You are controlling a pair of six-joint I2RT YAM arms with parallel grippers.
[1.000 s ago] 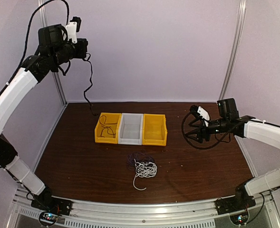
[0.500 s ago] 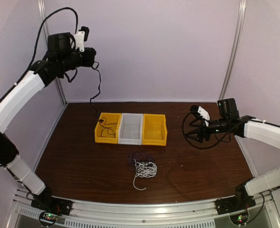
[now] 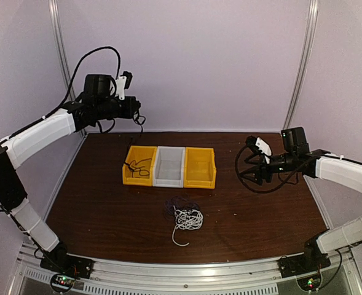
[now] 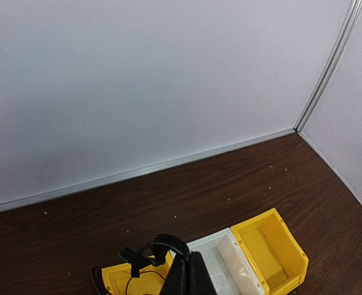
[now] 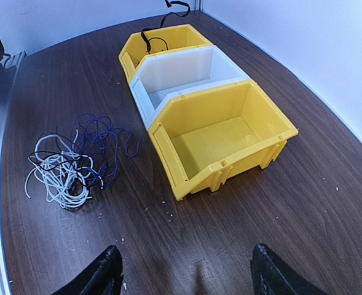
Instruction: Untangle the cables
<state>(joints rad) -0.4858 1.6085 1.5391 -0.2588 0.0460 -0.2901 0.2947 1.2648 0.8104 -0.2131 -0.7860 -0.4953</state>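
Logged a white bin [image 3: 169, 177] of smooth moulded plastic, open-topped and rectangular, on a dark wood-grain counter [image 3: 94, 203]. Flanked by a left yellow bin [image 3: 130, 177] and a right yellow bin [image 3: 200, 178], walls touching, all the same boxy shape with a low front lip.

Found the cables in two places. In front of the white bin and apart from it: a loose knot of thin white cord [image 3: 188, 219] in coiled loops, snarled with dark purplish cord [image 3: 174, 204] in wiry curls on the side nearer the bin. Left of the white bin, inside the left yellow bin: the lower end of a thin black cable [image 3: 136, 165], running up out of the bin.

Traced the black cable up to the left fingers [image 3: 137, 117], high above and left of the white bin, pressed together on it. Saw a black loop bunched just at their tips in the wrist view.

Noted the right fingers [image 3: 252, 174] well right of the white bin, low over the counter, spread wide, holding nothing.
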